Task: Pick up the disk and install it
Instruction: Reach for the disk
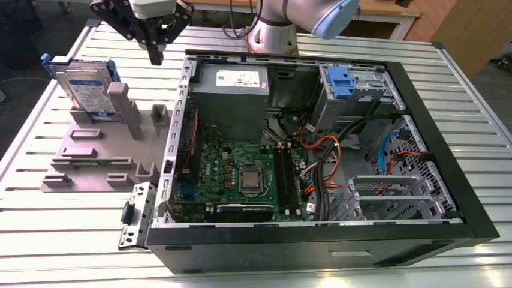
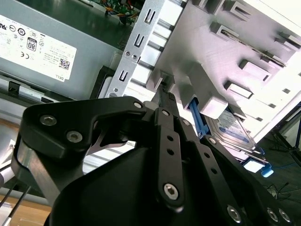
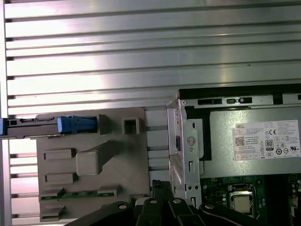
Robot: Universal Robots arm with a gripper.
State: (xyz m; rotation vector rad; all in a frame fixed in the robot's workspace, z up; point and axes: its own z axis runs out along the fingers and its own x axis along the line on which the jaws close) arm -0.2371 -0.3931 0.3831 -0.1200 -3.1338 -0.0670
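Gripper, exterior view: the gripper (image 1: 155, 57) is seen hanging above the worktop (image 1: 64, 240), fingers drawn together on nothing, between the grey holder (image 1: 96, 162) and the open computer case (image 1: 320, 237)
Disk, exterior view: the disk (image 1: 86, 90) is stood on edge in a slot at the far end of the holder, apart from the gripper and untouched
Risk, exterior view: with the fingers together, the disk's upper edge could be struck rather than straddled – the drive could be tipped or knocked from its slot

Gripper, second wrist view: the fingertips are seen pressed together, close to the case's perforated metal flange (image 2: 136, 52)
Disk, second wrist view: the disk (image 2: 235, 129) is glimpsed beyond the holder's posts (image 2: 211, 101), its blue frame showing
Risk, second wrist view: the flange or a post could be clipped by a finger if the arm is swung across low

Disk, first wrist view: the disk (image 3: 47, 127) is seen edge-on, a thin strip at the holder's corner
Case, first wrist view: the grey power supply (image 3: 254, 141) is seen just inside the case wall
Risk, first wrist view: so narrow an edge leaves little margin – an off-centre grip could catch only the blue frame, and the disk could be jammed in its slot if it is pulled at a tilt
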